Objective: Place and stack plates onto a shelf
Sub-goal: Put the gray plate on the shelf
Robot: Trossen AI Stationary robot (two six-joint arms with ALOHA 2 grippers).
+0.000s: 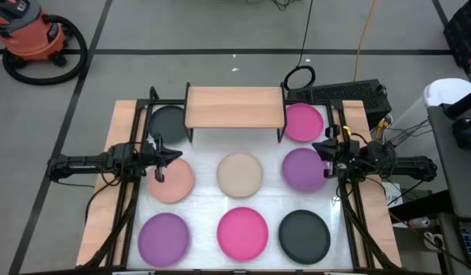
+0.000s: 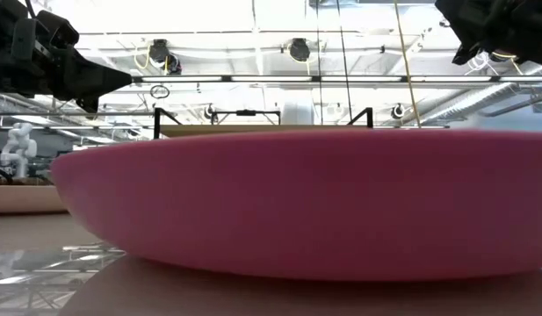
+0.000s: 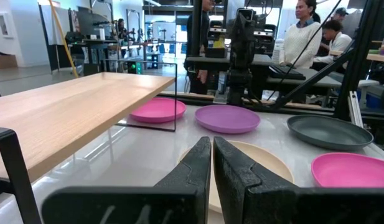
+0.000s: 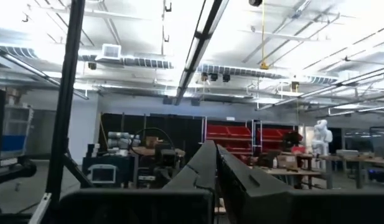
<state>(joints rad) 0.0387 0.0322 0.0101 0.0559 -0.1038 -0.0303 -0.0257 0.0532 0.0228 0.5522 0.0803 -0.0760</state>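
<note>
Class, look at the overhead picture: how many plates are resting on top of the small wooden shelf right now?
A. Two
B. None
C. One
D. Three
B. The light wooden rectangular top board of the shelf is bare; a round black plate and a round magenta plate lie on the table beside it.

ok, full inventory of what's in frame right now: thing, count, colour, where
shelf: 1, light wood top on black legs, table's far middle, nothing on it
black plates: 2, one at the shelf's left end, one near right
magenta plates: 2, one at the shelf's right end, one near middle
purple plates: 2, one right middle, one near left
beige plate: 1, centre
salmon pink plate: 1, left middle
shop vacuum: 1, orange and black, floor far left
people: several, room behind, left wrist view
left gripper: shut, over the salmon pink plate's edge
right gripper: shut, over the purple plate's edge
</note>
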